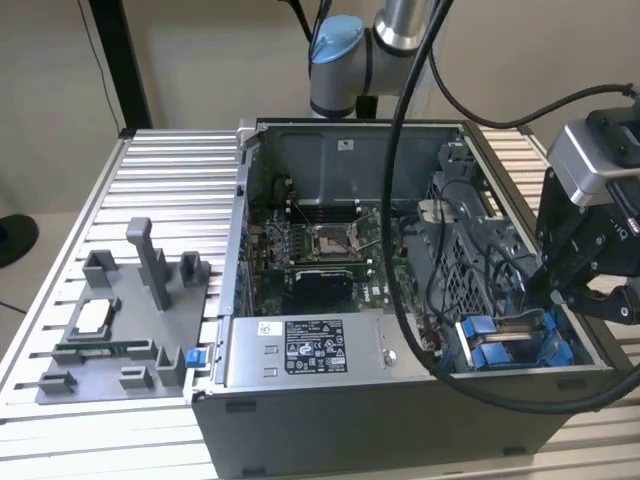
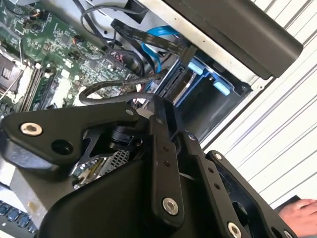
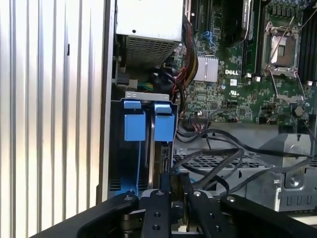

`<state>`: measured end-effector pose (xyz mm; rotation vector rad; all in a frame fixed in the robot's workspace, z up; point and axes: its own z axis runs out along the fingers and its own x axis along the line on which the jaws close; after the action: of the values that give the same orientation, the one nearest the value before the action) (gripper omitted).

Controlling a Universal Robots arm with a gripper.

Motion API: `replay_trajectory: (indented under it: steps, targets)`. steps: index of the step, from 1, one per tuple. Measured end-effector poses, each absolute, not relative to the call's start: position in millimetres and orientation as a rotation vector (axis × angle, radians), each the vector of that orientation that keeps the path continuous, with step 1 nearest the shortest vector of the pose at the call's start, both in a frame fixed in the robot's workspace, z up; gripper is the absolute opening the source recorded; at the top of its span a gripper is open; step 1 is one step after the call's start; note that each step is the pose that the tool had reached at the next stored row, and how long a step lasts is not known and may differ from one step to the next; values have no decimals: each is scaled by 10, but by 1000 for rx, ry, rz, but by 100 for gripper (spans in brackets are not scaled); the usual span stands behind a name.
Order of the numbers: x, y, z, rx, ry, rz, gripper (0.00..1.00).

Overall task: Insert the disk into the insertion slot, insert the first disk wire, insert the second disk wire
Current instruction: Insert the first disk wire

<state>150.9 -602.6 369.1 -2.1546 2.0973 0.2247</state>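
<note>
At the insertion slot point(image 3: 121, 158), the pincer point(image 3: 178, 181) hovers beside cables point(image 3: 218, 148).

A lab (slatted metal bench point(image 1: 170, 165), opened computer point(image 1: 380, 430)).

One insertion slot point(image 3: 118, 148) (dark), two blue tabs point(image 3: 134, 126) point(image 3: 164, 128)

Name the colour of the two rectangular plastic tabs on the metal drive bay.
Bright blue; the rectangular plastic tabs show best in the first wrist view.
</note>
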Motion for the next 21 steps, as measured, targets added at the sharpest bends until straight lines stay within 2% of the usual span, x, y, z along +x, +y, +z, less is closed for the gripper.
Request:
replay_trajectory:
  steps: [21]
  targets:
    - [1587,-5931,3448,-2161,2094,159,0]
